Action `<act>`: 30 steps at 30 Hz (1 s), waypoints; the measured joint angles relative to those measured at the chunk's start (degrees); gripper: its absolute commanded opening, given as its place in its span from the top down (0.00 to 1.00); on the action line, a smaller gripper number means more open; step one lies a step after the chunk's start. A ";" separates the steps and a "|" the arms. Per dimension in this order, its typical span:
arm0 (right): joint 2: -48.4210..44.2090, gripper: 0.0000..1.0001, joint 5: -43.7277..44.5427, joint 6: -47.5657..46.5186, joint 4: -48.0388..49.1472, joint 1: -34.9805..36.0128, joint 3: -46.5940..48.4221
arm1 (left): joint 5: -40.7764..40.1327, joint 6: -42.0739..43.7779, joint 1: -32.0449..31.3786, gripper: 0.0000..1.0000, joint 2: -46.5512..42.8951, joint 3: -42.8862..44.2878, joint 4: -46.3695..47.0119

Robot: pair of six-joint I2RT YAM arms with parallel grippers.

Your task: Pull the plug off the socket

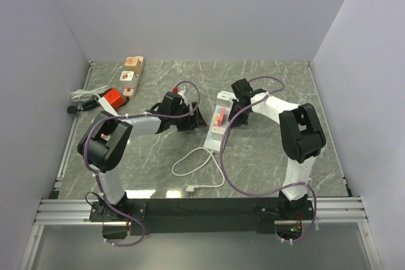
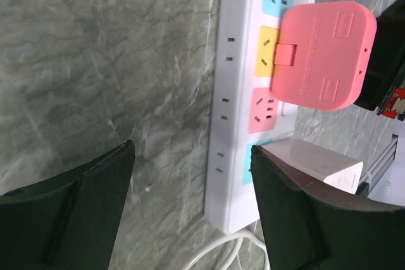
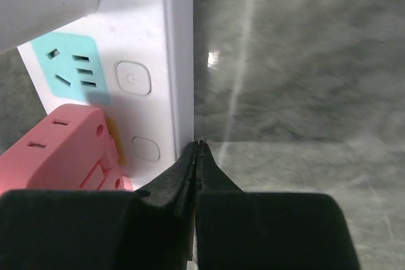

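Note:
A small black plug (image 1: 71,109) on a thin black cord lies at the far left of the table, next to an orange block (image 1: 114,98); I cannot tell what it is plugged into. It is out of both wrist views. My left gripper (image 1: 193,118) is open and empty beside the white power strip (image 1: 217,132). In the left wrist view the strip's near end (image 2: 237,156) sits between the fingers of that gripper (image 2: 190,210). My right gripper (image 1: 238,93) is shut and empty; in the right wrist view (image 3: 198,147) its tips touch the strip's side (image 3: 180,61).
A pink adapter (image 1: 219,117) and a white adapter (image 1: 224,98) sit in the white strip. Its white cord (image 1: 196,162) loops toward the front. A wooden power strip (image 1: 133,74) lies at the back left, with a white cord bundle (image 1: 82,97) near it.

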 measured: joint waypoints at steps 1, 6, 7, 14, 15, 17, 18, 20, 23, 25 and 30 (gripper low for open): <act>0.68 1.00 -1.11 -0.74 0.22 -0.04 0.52 | 0.48 0.00 0.00 0.20 0.57 0.22 0.20; 5.73 1.00 -8.52 -4.85 0.76 0.09 6.56 | 1.57 0.39 0.00 0.20 1.68 1.18 0.35; 6.82 1.00 -9.88 -5.73 0.74 0.13 8.28 | 1.57 0.46 0.02 0.19 1.79 1.49 0.33; 10.05 0.58 -14.60 -8.63 0.22 0.50 16.09 | 1.38 0.50 0.61 0.21 3.39 2.54 0.33; 9.75 0.49 -13.62 -8.79 -0.37 0.68 16.35 | 1.18 0.48 0.72 0.22 3.39 2.56 0.33; 8.57 0.42 -10.91 -9.16 -2.10 1.05 16.50 | 0.66 0.39 0.96 0.22 3.28 2.40 0.44; 7.74 0.40 -9.51 -9.35 -3.06 1.25 16.48 | 0.09 0.24 1.07 0.22 2.91 1.95 0.70; 5.07 0.37 -6.88 -9.86 -4.81 1.79 16.46 | -1.86 -0.04 1.46 0.22 0.57 -0.61 0.92; 0.55 0.37 -3.72 -11.13 -6.34 3.32 16.57 | -4.48 -0.66 2.36 0.21 -4.68 -5.22 0.09; -1.55 0.36 -2.08 -12.13 -7.48 4.59 17.66 | -6.23 -1.20 3.08 0.21 -8.96 -8.04 -0.50; -1.42 0.36 1.14 -14.84 -9.40 9.31 23.04 | -7.48 -1.73 4.20 0.22 -13.75 -9.46 0.00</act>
